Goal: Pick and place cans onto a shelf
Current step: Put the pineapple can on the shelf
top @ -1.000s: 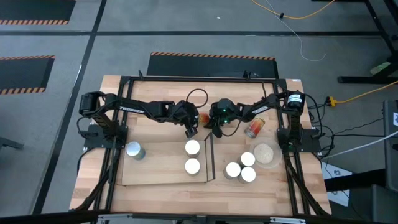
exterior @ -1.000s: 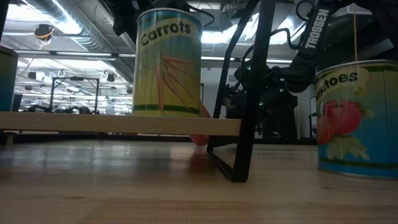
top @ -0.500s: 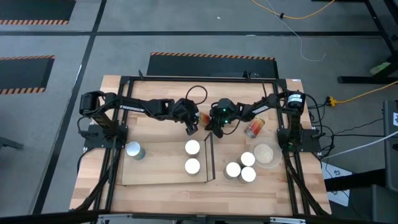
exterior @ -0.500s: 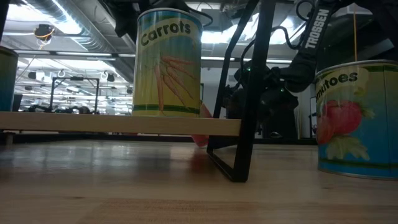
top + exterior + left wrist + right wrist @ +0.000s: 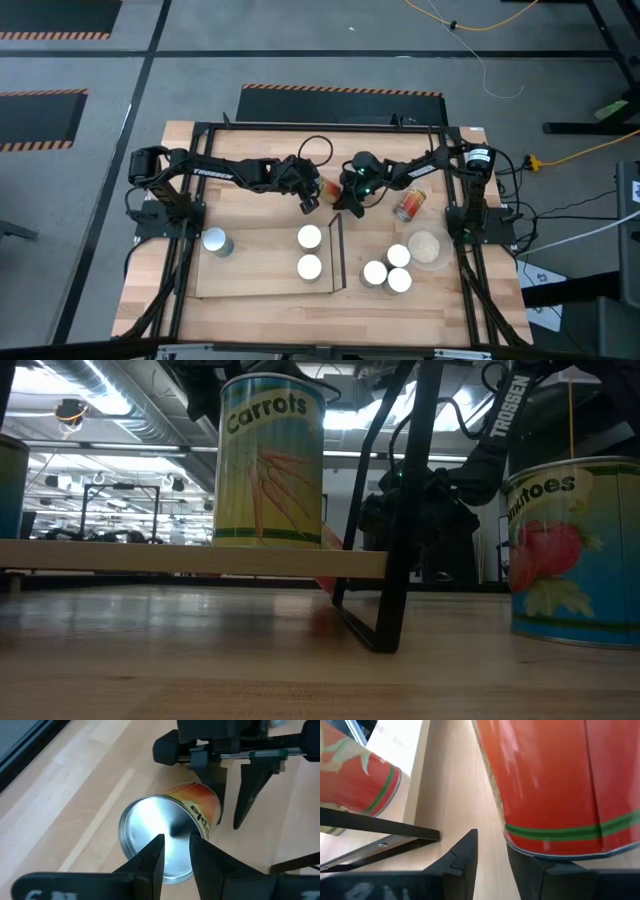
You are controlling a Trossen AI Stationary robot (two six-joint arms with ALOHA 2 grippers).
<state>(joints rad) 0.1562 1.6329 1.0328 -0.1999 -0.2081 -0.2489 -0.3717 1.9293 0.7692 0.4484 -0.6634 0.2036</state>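
Both arms meet at the far middle of the surface [image 5: 250, 300], over a red-and-orange can [image 5: 329, 189] lying on its side just beyond the shelf [image 5: 262, 262]; the left gripper [image 5: 309, 204] points its narrowly parted fingers [image 5: 150, 857] at the can's silver end, gripping nothing. The right gripper [image 5: 341, 203] crowds the same can, fingers [image 5: 462, 852] slightly apart, the can's body beside one finger and not clamped; three cans [image 5: 309, 237] stand on the shelf, others wait right.
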